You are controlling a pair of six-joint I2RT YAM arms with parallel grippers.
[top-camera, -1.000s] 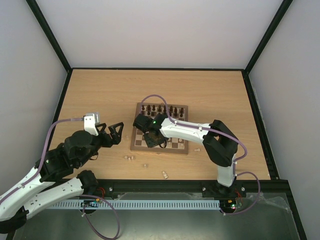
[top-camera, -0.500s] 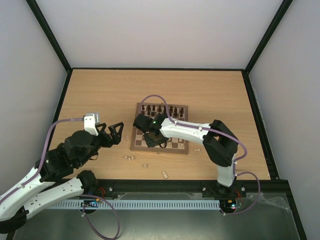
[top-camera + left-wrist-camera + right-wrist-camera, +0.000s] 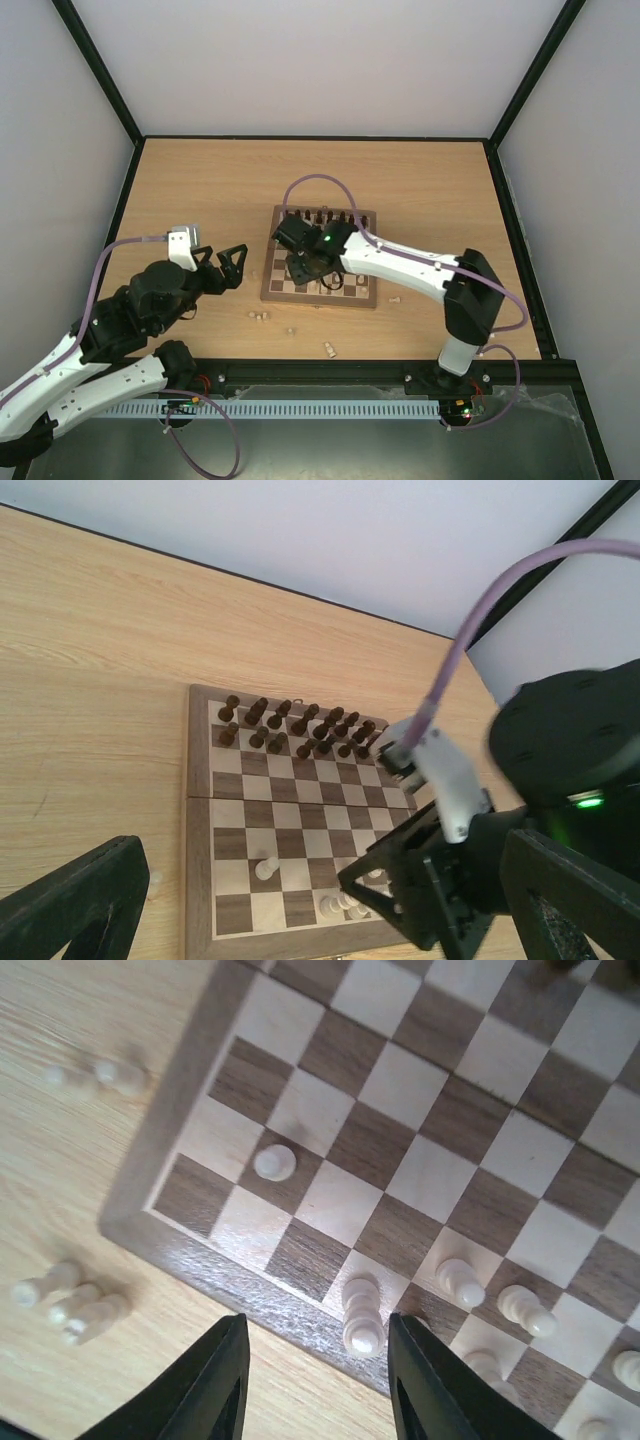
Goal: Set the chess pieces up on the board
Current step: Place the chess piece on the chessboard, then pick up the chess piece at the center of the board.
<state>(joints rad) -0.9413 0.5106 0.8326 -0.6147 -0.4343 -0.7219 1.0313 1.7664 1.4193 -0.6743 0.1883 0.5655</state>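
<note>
Item: chess set-up, pale side in progress. Board [image 3: 300, 802] lies mid-desk [image 3: 90, 680], and dark pieces [image 3: 300, 725] fill its two far rows. Right end effector [image 3: 316, 1325] hovers over the board's near edge, fingers spread, pinching nothing. A pale piece [image 3: 362, 1322] stands upright on a near-row square between the fingers, closer to the right-hand one and seemingly untouched. More pale pieces [image 3: 458, 1282] stand along the same row, and a lone pawn [image 3: 273, 1162] stands further in. Left end effector [image 3: 226, 266] hangs off the board's left side, spread wide, empty. Loose pale pieces [image 3: 70, 1300] lie on the desk just off the board's corner. Step judged: placement of one pale piece, at the letting-go stage. Next move calls for lifting straight clear without clipping that piece, then fetching a loose one.
</note>
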